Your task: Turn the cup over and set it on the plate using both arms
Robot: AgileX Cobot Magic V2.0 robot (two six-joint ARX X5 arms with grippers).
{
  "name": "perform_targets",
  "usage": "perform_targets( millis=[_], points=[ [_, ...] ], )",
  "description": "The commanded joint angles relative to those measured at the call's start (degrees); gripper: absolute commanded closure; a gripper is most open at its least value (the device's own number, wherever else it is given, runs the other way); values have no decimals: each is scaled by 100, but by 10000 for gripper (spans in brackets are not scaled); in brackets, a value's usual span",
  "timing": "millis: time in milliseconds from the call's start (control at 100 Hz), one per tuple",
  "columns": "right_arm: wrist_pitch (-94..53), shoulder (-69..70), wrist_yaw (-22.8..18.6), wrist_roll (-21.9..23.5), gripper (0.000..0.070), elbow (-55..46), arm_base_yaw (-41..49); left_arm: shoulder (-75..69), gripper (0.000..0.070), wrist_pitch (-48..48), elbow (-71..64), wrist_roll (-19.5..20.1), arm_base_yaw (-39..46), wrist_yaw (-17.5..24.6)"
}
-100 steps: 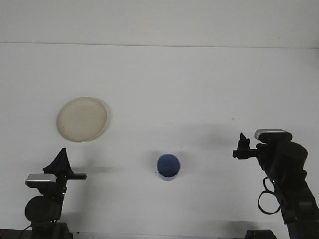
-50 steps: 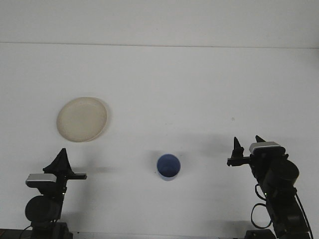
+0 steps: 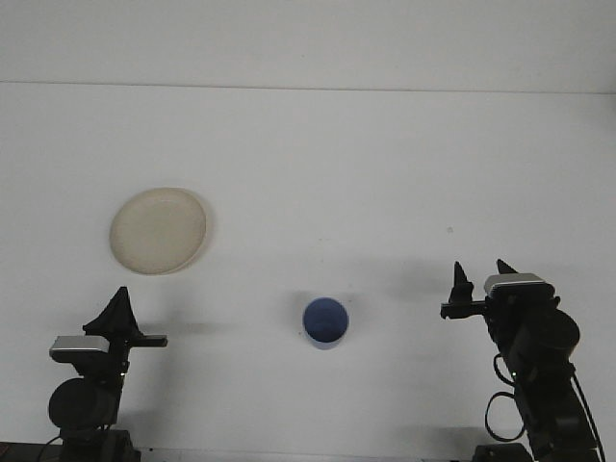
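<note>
Blue cup (image 3: 325,322) is standing on the white surface (image 3: 327,164), low and near the middle, between the two arms and well apart from both. From this high view you are looking at a round blue face with a paler rim; whether that is the open mouth or the base I cannot tell, so check orientation before committing to a flip. Cream plate (image 3: 158,230) is lying up and to the left, empty, well apart from the cup.

Right gripper (image 3: 479,281) is hovering to the right of the cup, its two tips standing apart, jaws released, holding nothing. Left gripper (image 3: 119,310) is sitting low at the left; its tips are reading as one dark point, so the jaw state is not resolvable here.

Judgement: you are holding the right arm still. Bring it in level from the side, straddling the wall, and close only once both tips are flanking it. Grip mid-height to keep room for the left arm's handover. A light cup may skid if one tip touches first.
</note>
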Motion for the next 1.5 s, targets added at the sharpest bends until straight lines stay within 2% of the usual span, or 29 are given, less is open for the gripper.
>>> perform_targets(
  millis=[0, 670, 910, 1130, 1350, 1490],
  points=[
    [57, 28, 0, 7, 204, 2, 13, -11, 689, 59, -107, -11, -4, 13],
    [59, 28, 2, 7, 204, 2, 13, 2, 689, -74, 284, -20, -4, 4],
    [59, 28, 2, 7, 204, 2, 13, 431, 689, -1547, 1580, -216, -4, 7],
    [61, 28, 2, 7, 204, 2, 13, 1572, 689, -2977, 3154, -317, -4, 35],
    [61, 28, 0, 9, 204, 2, 13, 3025, 689, -4511, 4592, -315, -4, 660],
    [59, 28, 0, 9, 204, 2, 13, 3801, 689, -5305, 5152, -306, -4, 734]
  ],
)
